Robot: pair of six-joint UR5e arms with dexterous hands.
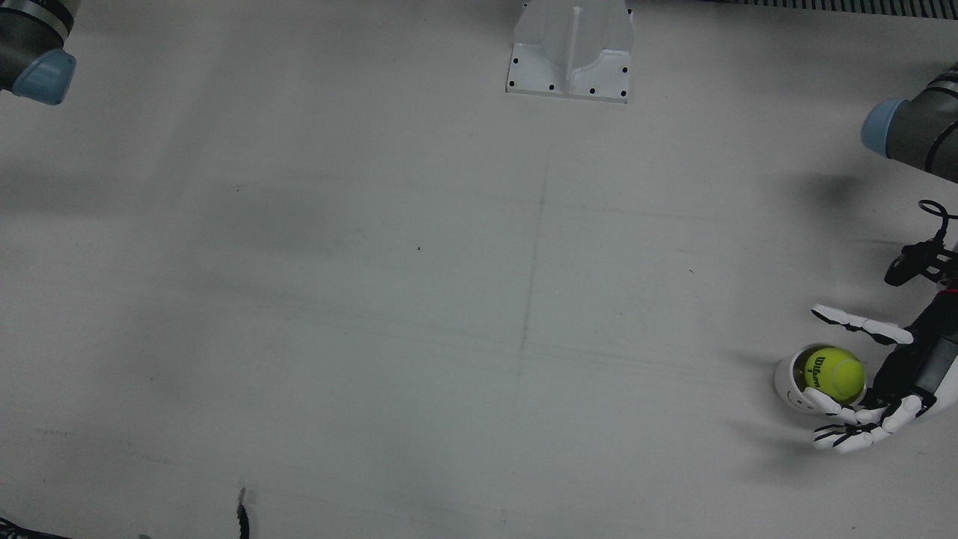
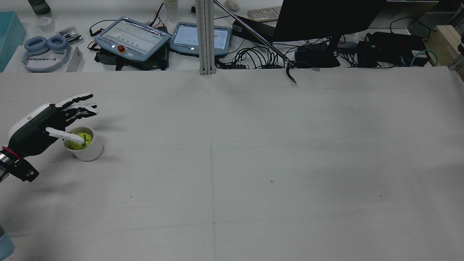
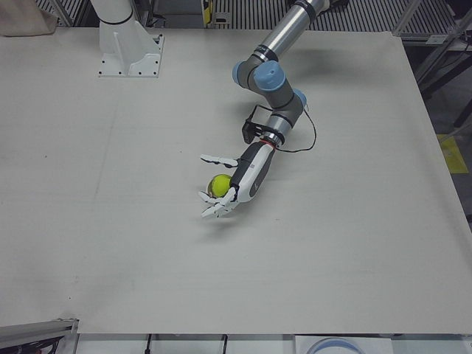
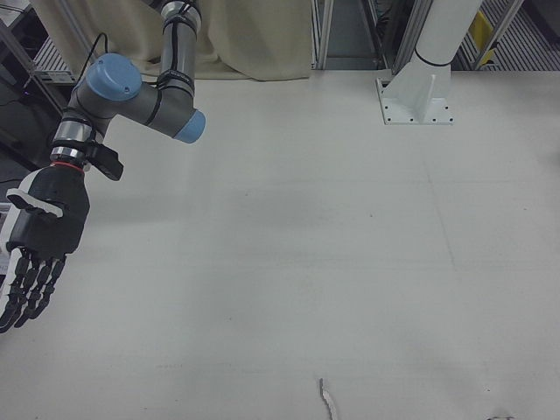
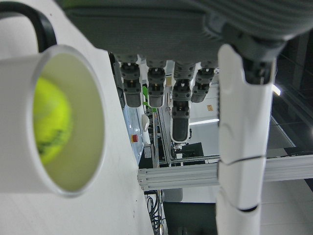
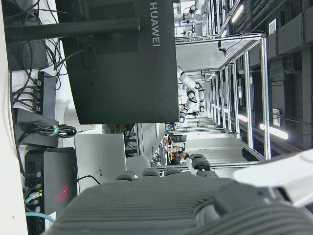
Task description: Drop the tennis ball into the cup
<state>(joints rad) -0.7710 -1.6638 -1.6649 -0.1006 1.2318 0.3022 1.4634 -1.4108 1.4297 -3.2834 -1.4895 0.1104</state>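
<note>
Ball (image 2: 82,141): sitting inside the cup (image 2: 88,151), its top showing at the rim.
Cup: standing upright on the table (image 2: 253,152), just beside the left hand.
Left hand (image 2: 50,121): low beside the cup, fingers spread, grasping nothing.
Right hand (image 4: 39,236): hanging well away from the cup, fingers extended, grasping nothing.

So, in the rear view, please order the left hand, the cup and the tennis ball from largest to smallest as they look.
1. left hand
2. cup
3. tennis ball, inside the cup and partly hidden by it.
</note>
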